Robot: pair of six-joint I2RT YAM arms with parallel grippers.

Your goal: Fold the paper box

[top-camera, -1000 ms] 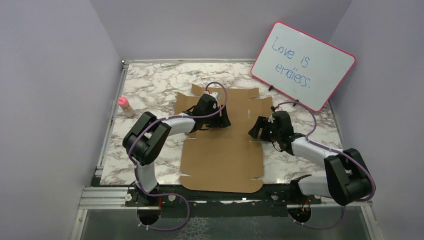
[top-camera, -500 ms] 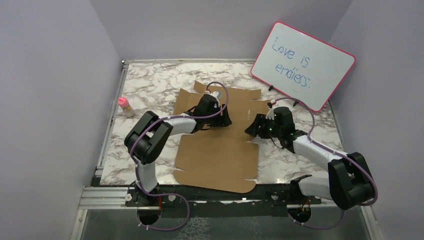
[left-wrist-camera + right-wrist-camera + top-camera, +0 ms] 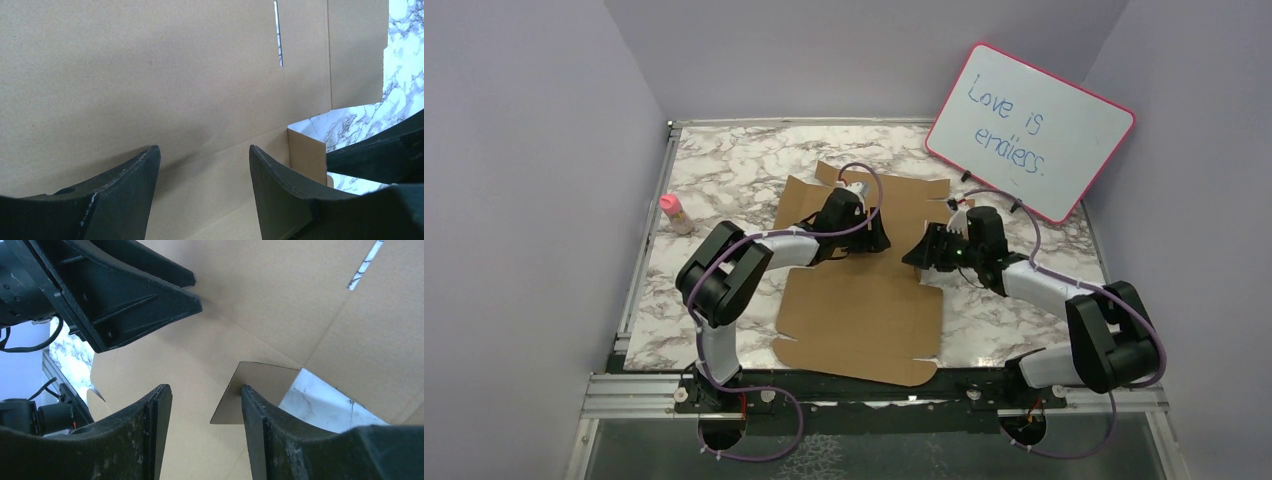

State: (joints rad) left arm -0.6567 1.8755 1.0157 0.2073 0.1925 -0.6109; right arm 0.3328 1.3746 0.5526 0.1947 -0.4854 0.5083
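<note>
The paper box (image 3: pixel 859 310) is a flat brown cardboard sheet with slits and side flaps, lying on the marble table. My left gripper (image 3: pixel 874 240) is low over its far middle, jaws open, with only bare cardboard (image 3: pixel 150 75) between the fingertips (image 3: pixel 202 150). My right gripper (image 3: pixel 917 257) is at the sheet's right edge, open. A small side flap (image 3: pixel 260 385) stands up between its jaws (image 3: pixel 205 390), leaning on the right finger (image 3: pixel 255 415) with a gap to the left one. That flap (image 3: pixel 306 155) also shows in the left wrist view.
A pink-framed whiteboard (image 3: pixel 1031 130) leans at the back right. A small pink-capped bottle (image 3: pixel 672 212) stands near the table's left rail. Purple walls close in on three sides. In the right wrist view the left gripper (image 3: pixel 125 295) sits close ahead.
My right gripper has moved left onto the sheet's right edge and its jaws have narrowed. The small flap has risen and the sheet has shifted slightly. The left arm has stayed put.
</note>
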